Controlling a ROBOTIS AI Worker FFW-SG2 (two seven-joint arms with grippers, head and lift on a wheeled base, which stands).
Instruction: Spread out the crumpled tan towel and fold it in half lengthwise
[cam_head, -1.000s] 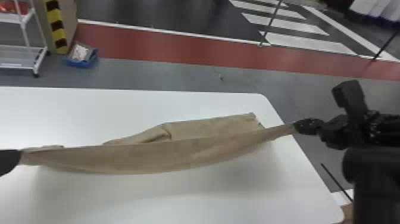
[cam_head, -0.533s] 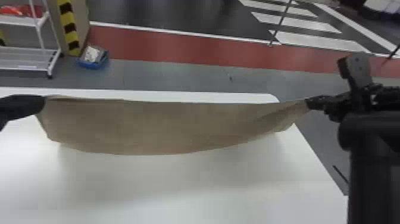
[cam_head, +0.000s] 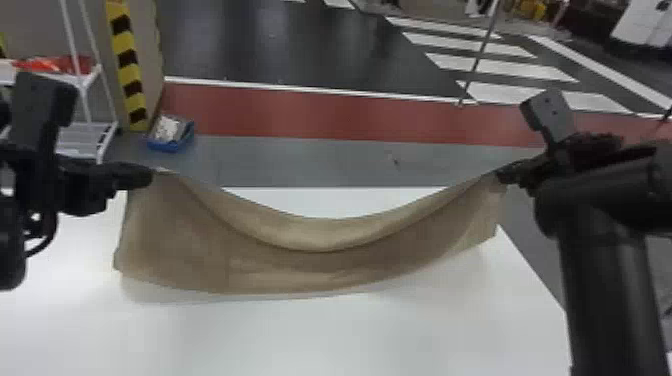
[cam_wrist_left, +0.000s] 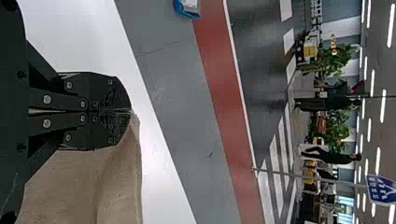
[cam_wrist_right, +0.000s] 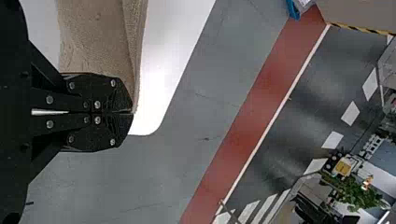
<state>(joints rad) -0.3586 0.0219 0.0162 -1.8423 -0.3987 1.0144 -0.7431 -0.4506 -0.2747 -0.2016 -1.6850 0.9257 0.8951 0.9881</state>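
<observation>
Towel (cam_head: 175, 240) hung between our left pincer (cam_head: 150, 176) and right pincer (cam_head: 500, 176), each closed on one end of its top edge, with the middle sagging below both, over the desk (cam_head: 300, 335). We judge spreading in hand; next, we should tauten it, then lower it flat for folding.

I've got the tan towel (cam_head: 300, 272) strung wide from left to right over the white table (cam_head: 310, 340), both far corners raised, the far edge sagging between them, soft curved folds below and the near edge bowed.
</observation>
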